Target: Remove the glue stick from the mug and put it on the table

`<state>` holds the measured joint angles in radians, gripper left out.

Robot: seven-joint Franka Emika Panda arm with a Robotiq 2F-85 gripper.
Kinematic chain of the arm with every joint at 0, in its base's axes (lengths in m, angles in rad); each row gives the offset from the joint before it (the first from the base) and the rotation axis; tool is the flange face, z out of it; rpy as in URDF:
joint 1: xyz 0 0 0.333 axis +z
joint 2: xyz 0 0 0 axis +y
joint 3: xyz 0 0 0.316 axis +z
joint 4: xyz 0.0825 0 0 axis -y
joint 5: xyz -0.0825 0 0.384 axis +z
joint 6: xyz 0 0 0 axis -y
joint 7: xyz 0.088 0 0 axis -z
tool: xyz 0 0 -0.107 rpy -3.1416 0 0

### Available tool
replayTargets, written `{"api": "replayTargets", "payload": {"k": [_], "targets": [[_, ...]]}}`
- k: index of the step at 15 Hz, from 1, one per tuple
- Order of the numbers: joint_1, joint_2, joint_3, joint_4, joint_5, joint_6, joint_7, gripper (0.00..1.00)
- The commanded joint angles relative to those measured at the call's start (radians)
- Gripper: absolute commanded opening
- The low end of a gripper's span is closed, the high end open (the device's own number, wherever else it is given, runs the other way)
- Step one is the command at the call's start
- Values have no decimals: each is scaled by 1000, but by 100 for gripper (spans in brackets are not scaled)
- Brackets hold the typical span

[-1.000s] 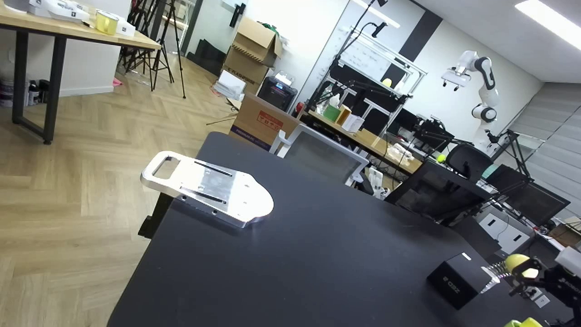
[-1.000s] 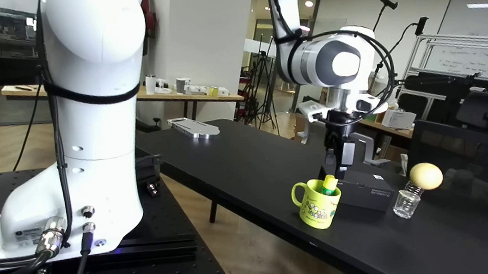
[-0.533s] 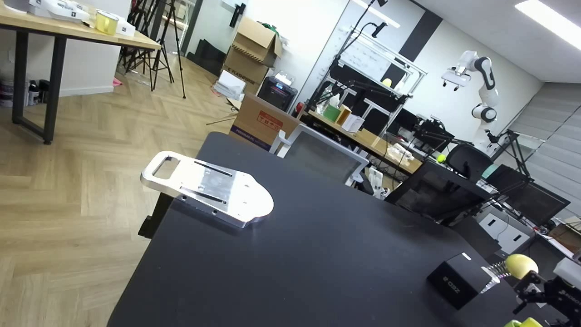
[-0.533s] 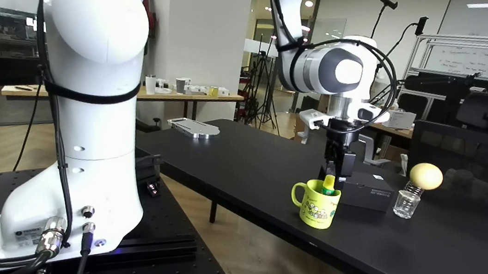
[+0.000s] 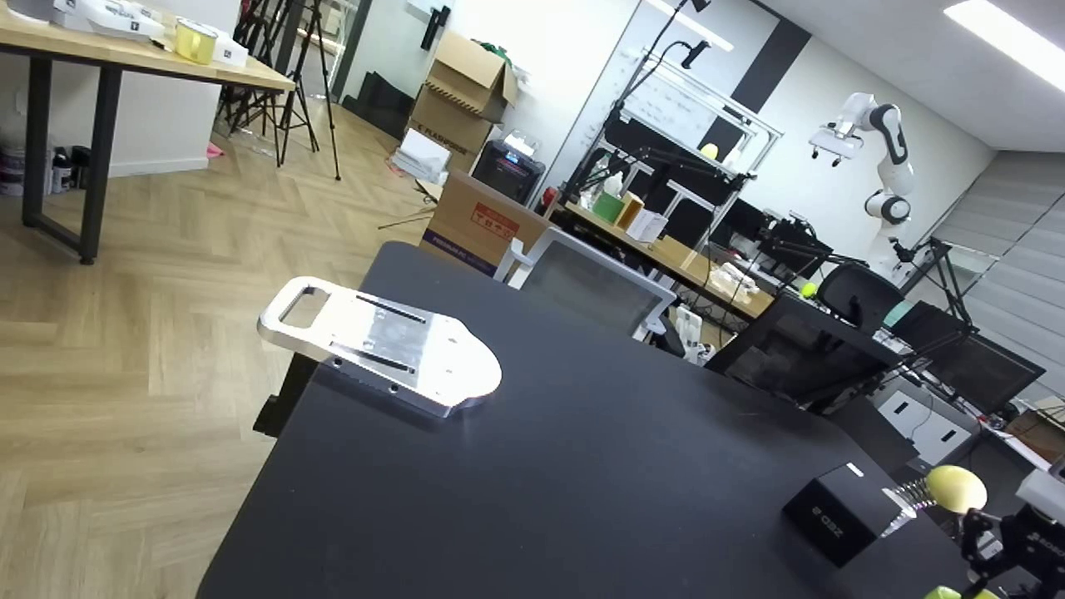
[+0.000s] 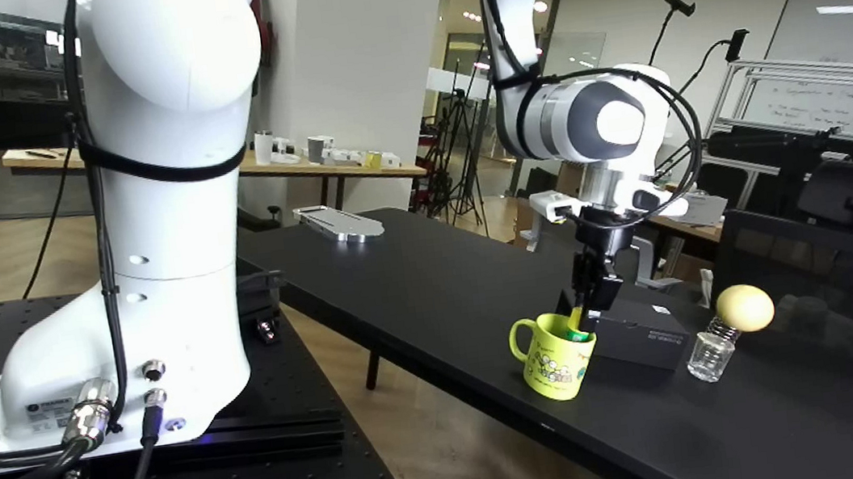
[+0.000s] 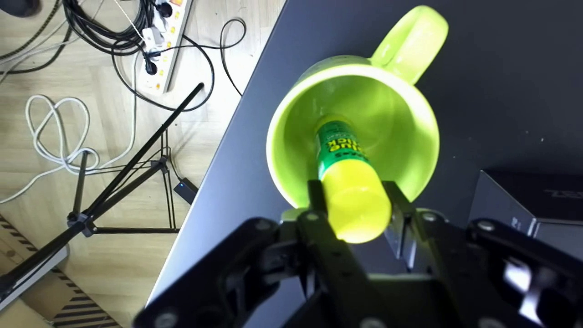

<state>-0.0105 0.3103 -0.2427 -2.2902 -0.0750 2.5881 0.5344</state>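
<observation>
The lime-green mug (image 6: 550, 371) stands upright on the black table (image 6: 433, 295), close to its edge. Inside the mug leans the glue stick (image 7: 334, 143), green with a yellow cap; its lower end still rests within the mug (image 7: 410, 123). My gripper (image 7: 354, 193) has come down over the mug's rim, and its two fingers press on either side of the yellow cap. The same grip shows in an exterior view, where the gripper (image 6: 586, 308) partly covers the cap. Only a sliver of the mug (image 5: 943, 593) appears at the bottom corner of an exterior view.
A black box (image 6: 642, 337) sits right beside the mug. Past it stands a glass jar (image 6: 709, 356) with a spring and a pale ball on top. A white slicer lies at the table's far end. Cables and a tripod are on the floor.
My gripper has lowered and moved slightly in toward the mug, and its jaws have closed on the glue stick's cap. The stick's tilt has shifted a little; the mug has stayed put.
</observation>
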Motion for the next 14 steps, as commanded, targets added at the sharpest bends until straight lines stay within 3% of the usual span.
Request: {"api": "replayTargets", "payload": {"k": [1,5,9,14], "targets": [[-14,-44,11,37,38,-116,-17,9],[-24,-120,17,58,42,-242,-38,9],[-44,-151,17,82,29,-260,-26,9],[-103,-154,16,144,102,-310,-69,9]]}}
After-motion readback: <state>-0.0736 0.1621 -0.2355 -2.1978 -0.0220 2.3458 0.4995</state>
